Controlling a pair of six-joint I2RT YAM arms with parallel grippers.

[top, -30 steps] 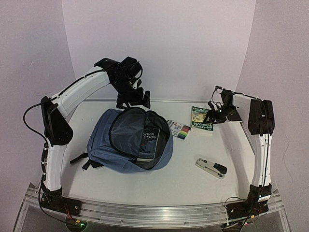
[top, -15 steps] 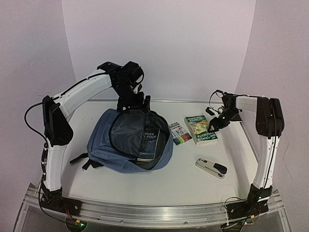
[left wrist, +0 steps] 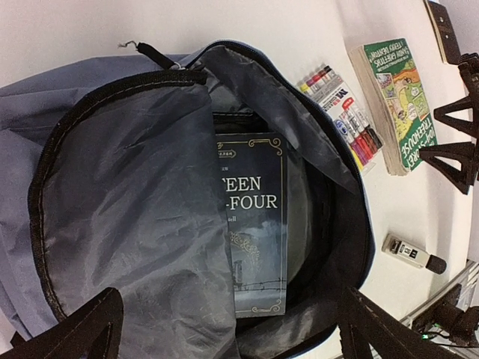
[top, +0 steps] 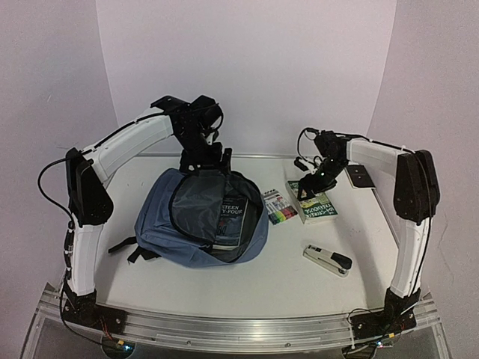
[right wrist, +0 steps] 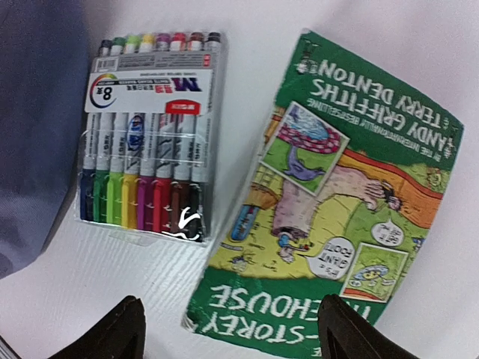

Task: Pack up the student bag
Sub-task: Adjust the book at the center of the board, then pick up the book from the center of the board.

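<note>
Both arms' jaws are spread, empty. For the student bag (top: pixel 161 224), the green book (right wrist: pixel 337 194) toward the right edge of the desk (top: pixel 284 277) should be pinched edgewise.

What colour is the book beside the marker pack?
The book is green with cartoon panels; right wrist view shows it best.
</note>
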